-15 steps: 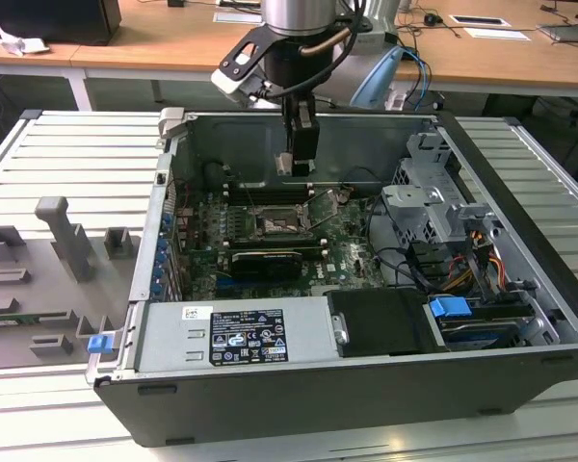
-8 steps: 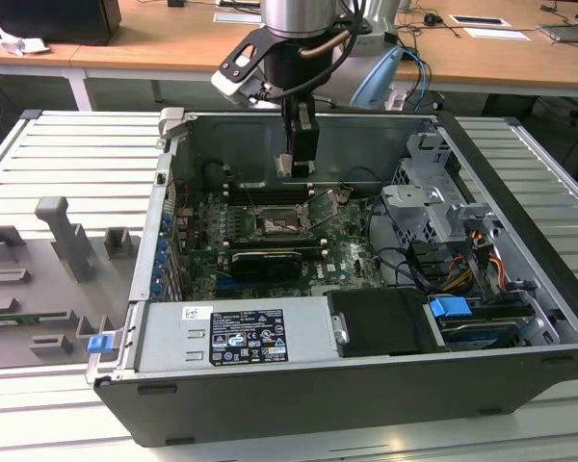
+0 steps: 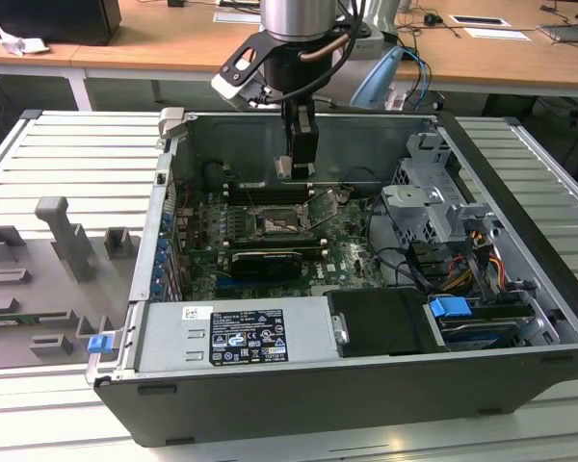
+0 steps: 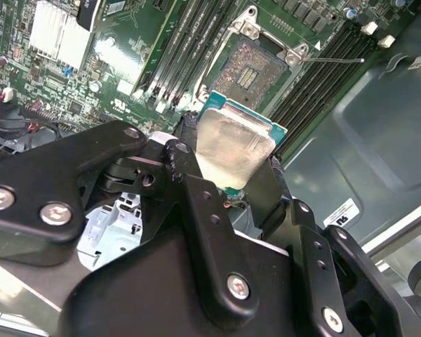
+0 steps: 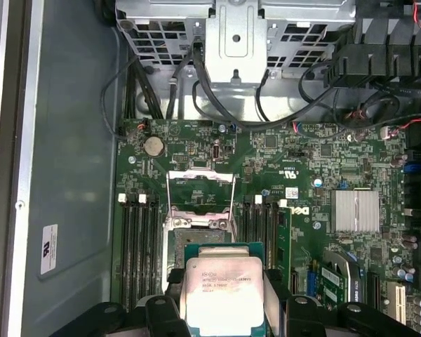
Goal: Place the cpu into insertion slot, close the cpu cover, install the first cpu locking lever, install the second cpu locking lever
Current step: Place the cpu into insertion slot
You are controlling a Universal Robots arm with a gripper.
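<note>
One small square chip (image 5: 221,289) is pinched by its edges in the claw (image 3: 299,162), metal top facing the first wrist camera, so the contact side underneath goes untouched. In the exterior view the claw hangs inside the open computer case (image 3: 366,395), which lies on its side on the ribbed table (image 3: 58,154), over the far part of the green circuit board (image 3: 352,255). The chip is held clear of the board, well above the socket (image 4: 255,68), which lies bare with its field of pins exposed. The cover (image 5: 200,174) stands swung up on its hinge, I judge to leave the way down free, and a thin wire lever (image 4: 331,60) sticks out to one side. In the first wrist view the chip hides the near part of the socket, and its underside is out of sight. How much gap remains between chip and socket is hard to judge, and a second lever cannot be made out.
</note>
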